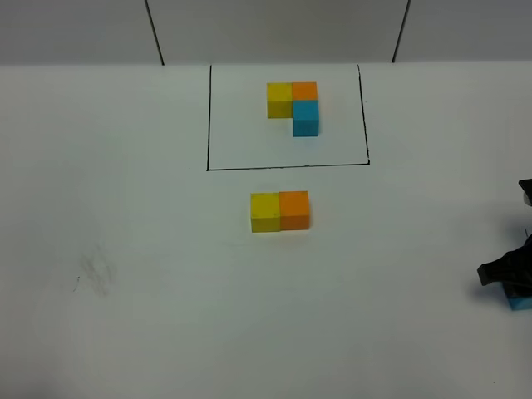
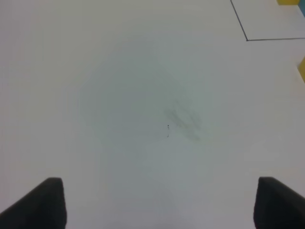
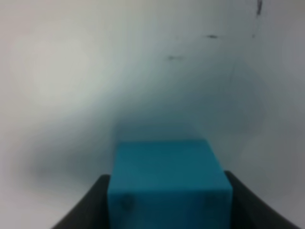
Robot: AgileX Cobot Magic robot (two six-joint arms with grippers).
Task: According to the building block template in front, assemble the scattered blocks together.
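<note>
The building block template (image 1: 293,105) is a yellow, orange and blue L inside a thin black outline at the back middle. A loose yellow cube (image 1: 265,211) and a loose orange cube (image 1: 294,209) sit side by side, touching, just in front of the outline. The loose sky blue cube (image 1: 521,301) is at the far right edge, under my right gripper (image 1: 505,276). In the right wrist view the blue cube (image 3: 169,183) sits between both fingers (image 3: 83,210), which press its sides. My left gripper (image 2: 162,205) is open and empty over bare table; it is out of the exterior view.
The white table (image 1: 125,249) carries a faint grey smudge (image 1: 96,274) at the left, which also shows in the left wrist view (image 2: 183,119). A corner of the black outline (image 2: 247,39) and an edge of the loose yellow cube (image 2: 302,69) show there too.
</note>
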